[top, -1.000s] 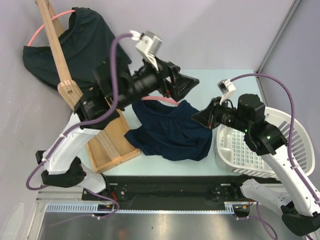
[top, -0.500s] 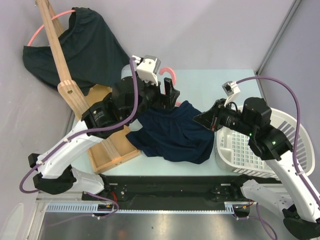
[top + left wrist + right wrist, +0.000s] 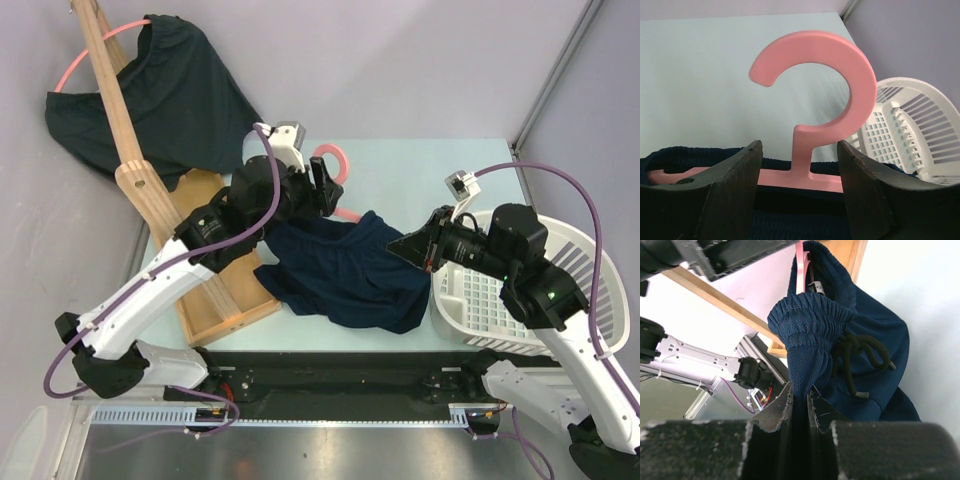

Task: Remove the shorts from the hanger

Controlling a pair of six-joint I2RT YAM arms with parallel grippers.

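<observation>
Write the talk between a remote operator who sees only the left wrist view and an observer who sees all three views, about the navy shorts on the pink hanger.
Operator: My left pincer is open, with a finger on each side of the pink hanger. Is anything holding the navy shorts?
Observer: Yes. The right pincer is shut on the cloth just below their gathered waistband.
Operator: Is any other clothing around?
Observer: A second dark garment hangs from the wooden rack at the far left, off the table.
</observation>
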